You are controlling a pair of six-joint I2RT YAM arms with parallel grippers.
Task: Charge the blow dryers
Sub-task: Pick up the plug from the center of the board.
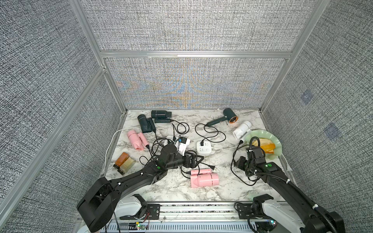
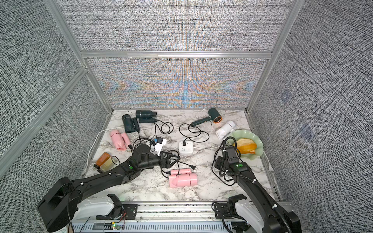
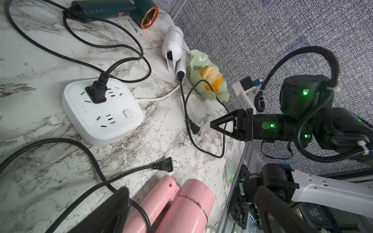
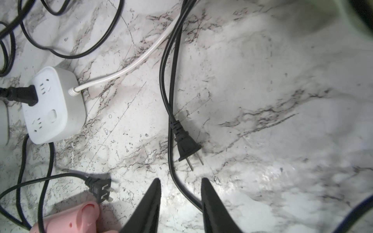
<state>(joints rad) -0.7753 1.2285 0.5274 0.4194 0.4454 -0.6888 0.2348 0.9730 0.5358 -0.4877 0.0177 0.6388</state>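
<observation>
Right hand sits low over the tabletop, jaws apart. It straddles a strand of the white blow dryer's cord, with the loose plug just ahead of the fingertips; nothing is pinched. Left hand is spread wide over the cord tangle mid-table, empty as far as I can tell.

White blow dryer lies on its side far right, against the green dish. Near pink blow dryer lies front centre, its plug loose beside it. Copper-ringed green blow dryer is plugged into the square power strip. Two dark teal blow dryers and the second pink blow dryer sit far left.

My read on handling: the plug is small, rigid and light, while the cord is limp but springy and will twist it. I'd grip the moulded plug body on its flat sides behind the prongs, not the cord. The dryer is light plastic, so a tug may drag it into the dish. The power strip is loose and may slide on insertion.

Surface is glossy marble-look, likely slick, and littered with cord loops. Grey fabric walls on aluminium framing close in three sides.
</observation>
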